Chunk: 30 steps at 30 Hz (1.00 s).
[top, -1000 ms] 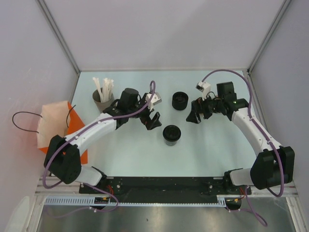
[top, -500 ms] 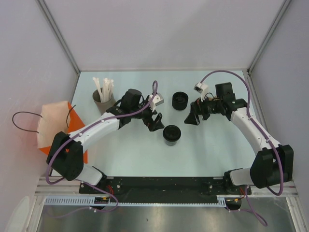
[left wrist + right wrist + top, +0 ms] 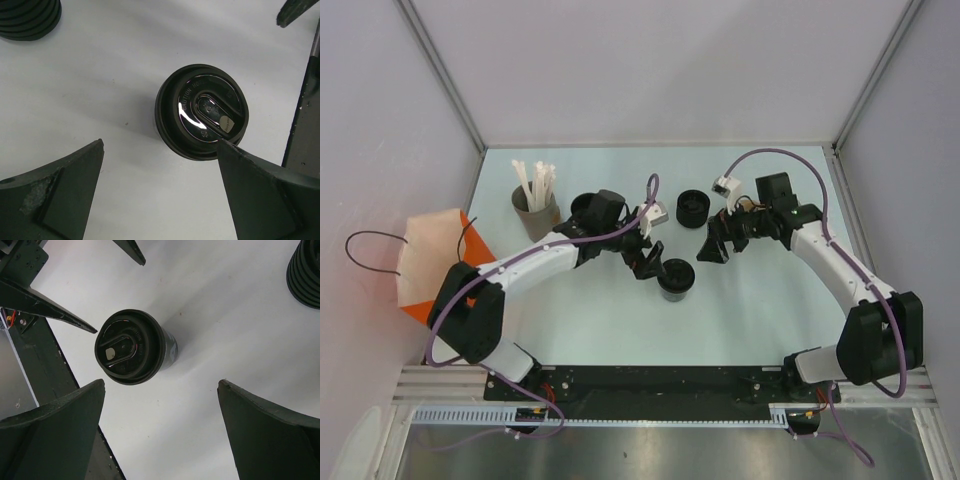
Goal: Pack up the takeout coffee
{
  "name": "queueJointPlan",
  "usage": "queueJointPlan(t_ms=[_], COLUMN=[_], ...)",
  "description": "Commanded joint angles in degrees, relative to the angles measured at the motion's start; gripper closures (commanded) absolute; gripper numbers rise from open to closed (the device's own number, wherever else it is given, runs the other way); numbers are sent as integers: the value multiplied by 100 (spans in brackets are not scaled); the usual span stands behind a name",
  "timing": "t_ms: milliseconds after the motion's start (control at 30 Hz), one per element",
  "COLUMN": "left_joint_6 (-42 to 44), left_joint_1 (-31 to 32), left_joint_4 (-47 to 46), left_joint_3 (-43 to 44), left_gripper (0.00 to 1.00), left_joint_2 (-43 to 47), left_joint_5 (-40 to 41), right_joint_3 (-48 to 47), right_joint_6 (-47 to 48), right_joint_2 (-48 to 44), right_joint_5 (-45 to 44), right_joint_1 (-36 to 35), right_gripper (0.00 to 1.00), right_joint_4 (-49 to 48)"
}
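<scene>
1. Two hands stand near the takeout coffee [image 3: 675,278], which sits upright near the middle of the tabletop [image 3: 760,310]. Neither touches it.
2. Spread as wide as it goes and holding nothing, the left hand [image 3: 648,262] is just beside the cup on its left. The right hand [image 3: 712,245] is just as wide and empty, a little further off on the other side.
3. I'd judge the cup light and thin-walled, easy to crush with a hard squeeze. I cannot tell whether there is drink inside, so it should stay upright.
4. Its black lid looks glossy and slippery and might pop off if gripped. The safer hold is across the wall just under the lid's rim, where the taper lets the rim catch on the fingers.
5. Only the top view shows the orange-and-tan bag [image 3: 430,260] at the tabletop's left edge and the grey cup of white straws [image 3: 533,205]. It also shows how both arms bracket the cup.
6. The left wrist view looks straight down on the lid, with its raised lettering and a pale spot by the sip slot. The coffee [image 3: 202,119] lies ahead of the left hand [image 3: 160,150], towards its right finger.
7. The right wrist view shows the cup's side wall. Here the coffee [image 3: 132,346] sits ahead of the right hand [image 3: 161,385], with the other hand's fingers [image 3: 45,302] close by.
8. Both wrist views catch a ridged black stack [image 3: 305,272] at their edges, well apart from the cup.
</scene>
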<state>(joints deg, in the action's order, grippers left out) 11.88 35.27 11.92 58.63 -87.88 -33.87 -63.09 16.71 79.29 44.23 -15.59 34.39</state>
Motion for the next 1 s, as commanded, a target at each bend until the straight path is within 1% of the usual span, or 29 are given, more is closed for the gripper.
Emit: queueJointPlan(t_ms=[0,133,333,567,733,867,967], left_joint_6=[-177,-247,-292,-318,-318,-318,-309], left_joint_1=[42,59,59,51,51,51,59], left_joint_4=[-59,-59,-23,-32,-32,-23,-6], left_joint_3=[298,342,403,430,439,456,474], left_gripper=[0,0,0,0,0,0,0], left_joint_2=[-10,-72,-256,-344,-379,-379,-371], left_joint_5=[-278,-331,-314,-296,-278,-252,-199], right_joint_3=[-1,-2,-2,-2,-2,-2,7], right_joint_6=[166,210,96,52,43,-18,-45], right_joint_2=[78,175,376,552,754,904,983], right_joint_5=[-116,-230,-257,76,525,622,614], right_joint_1=[-110,-303,-357,-462,-550,-576,-611], right_gripper=[0,0,0,1,4,10,12], right_joint_4=[-73,-55,-134,-126,-108,-161,-178])
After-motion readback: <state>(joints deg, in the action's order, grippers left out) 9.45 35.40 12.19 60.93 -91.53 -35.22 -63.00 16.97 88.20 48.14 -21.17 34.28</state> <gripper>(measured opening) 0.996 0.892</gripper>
